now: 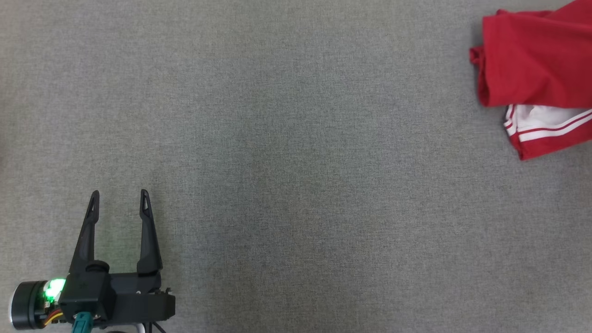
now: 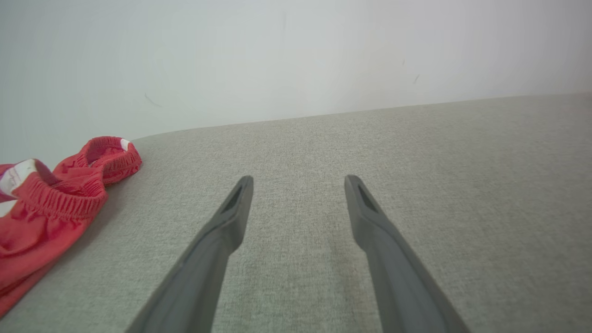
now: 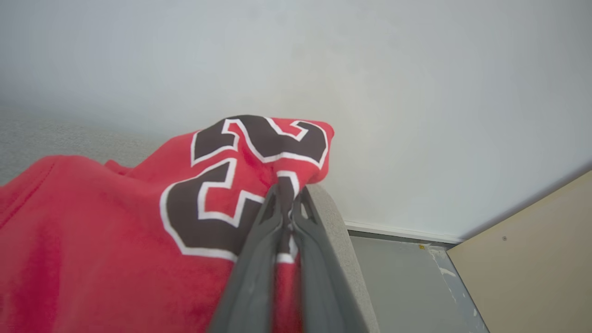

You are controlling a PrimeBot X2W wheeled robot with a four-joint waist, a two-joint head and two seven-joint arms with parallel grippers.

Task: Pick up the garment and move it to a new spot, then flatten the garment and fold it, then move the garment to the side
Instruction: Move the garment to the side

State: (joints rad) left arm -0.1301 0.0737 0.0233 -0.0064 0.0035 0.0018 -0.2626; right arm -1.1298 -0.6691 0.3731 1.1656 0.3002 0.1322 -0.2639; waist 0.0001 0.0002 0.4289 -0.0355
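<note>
The garment [image 1: 532,69] is a pair of red shorts with white stripes, bunched at the top right of the grey table in the head view. Another red cloth with elastic bands [image 2: 69,185] lies at the left of the left wrist view. My left gripper [image 1: 119,201] rests open at the lower left over bare table, far from the garment; its fingers [image 2: 231,222] stand well apart. My right gripper [image 3: 286,196] is shut on a fold of the garment [image 3: 115,240], beside a dark printed number outlined in white [image 3: 222,185], near the table's corner.
The grey fabric table [image 1: 296,185] stretches wide between my left gripper and the garment. A pale wall [image 2: 296,55] rises behind the far edge. Past the table corner there is grey floor [image 3: 407,286] and a beige panel [image 3: 532,259].
</note>
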